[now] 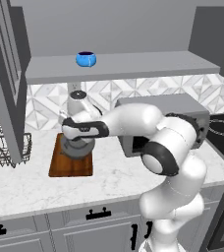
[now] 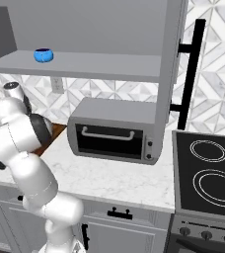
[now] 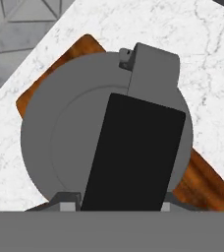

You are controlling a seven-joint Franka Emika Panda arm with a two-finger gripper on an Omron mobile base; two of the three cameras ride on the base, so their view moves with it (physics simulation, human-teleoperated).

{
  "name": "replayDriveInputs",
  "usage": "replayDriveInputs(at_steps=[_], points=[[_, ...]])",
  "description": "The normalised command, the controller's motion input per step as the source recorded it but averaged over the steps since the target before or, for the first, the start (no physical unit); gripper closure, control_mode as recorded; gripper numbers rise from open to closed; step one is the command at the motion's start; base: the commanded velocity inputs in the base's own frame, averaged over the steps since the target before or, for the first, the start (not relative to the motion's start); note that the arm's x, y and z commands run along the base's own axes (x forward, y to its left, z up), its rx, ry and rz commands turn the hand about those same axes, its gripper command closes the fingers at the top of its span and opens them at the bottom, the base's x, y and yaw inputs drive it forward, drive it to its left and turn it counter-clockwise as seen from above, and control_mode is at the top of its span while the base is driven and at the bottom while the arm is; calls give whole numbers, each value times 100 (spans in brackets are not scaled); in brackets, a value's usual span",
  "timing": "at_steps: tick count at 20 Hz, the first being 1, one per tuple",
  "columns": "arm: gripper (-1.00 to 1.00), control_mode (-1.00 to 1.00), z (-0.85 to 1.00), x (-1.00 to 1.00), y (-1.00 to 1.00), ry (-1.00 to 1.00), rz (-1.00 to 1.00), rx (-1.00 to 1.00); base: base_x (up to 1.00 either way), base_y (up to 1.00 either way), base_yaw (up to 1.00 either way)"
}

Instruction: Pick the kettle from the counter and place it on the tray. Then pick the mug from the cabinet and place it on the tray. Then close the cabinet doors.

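The squat round dark grey metal kettle (image 1: pixel 78 147) sits on the flat rectangular reddish-brown wooden tray (image 1: pixel 70 164), toward the board's 12 o'clock end in the left base view. In the hand view the kettle (image 3: pixel 60 133) covers most of the tray (image 3: pixel 208 183), its arched black handle (image 3: pixel 133 152) running from 6 toward 1 o'clock. The two-finger gripper (image 1: pixel 77 139) stands directly over the kettle; whether its fingers are clamped on the handle cannot be told. The tray rests on the white marble-patterned counter (image 1: pixel 109 179). The small round bright blue mug (image 1: pixel 86 59) stands on the plain grey shelf of the grey upper cabinet (image 1: pixel 133 66), at 12 o'clock above the kettle. The tall grey panelled cabinet doors (image 2: pixel 171 69) stand open.
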Motion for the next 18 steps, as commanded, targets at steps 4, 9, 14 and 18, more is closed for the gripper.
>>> replayDriveInputs(at_steps=[4,9,14,18], points=[[100,-100,-4,47,18,0,-13,0,0,0,0],[100,-100,-2,47,14,0,-11,0,0,0,0],[100,-100,0,33,4,0,-10,0,0,0,0],[100,-100,0,25,0,0,-7,0,0,0,0]])
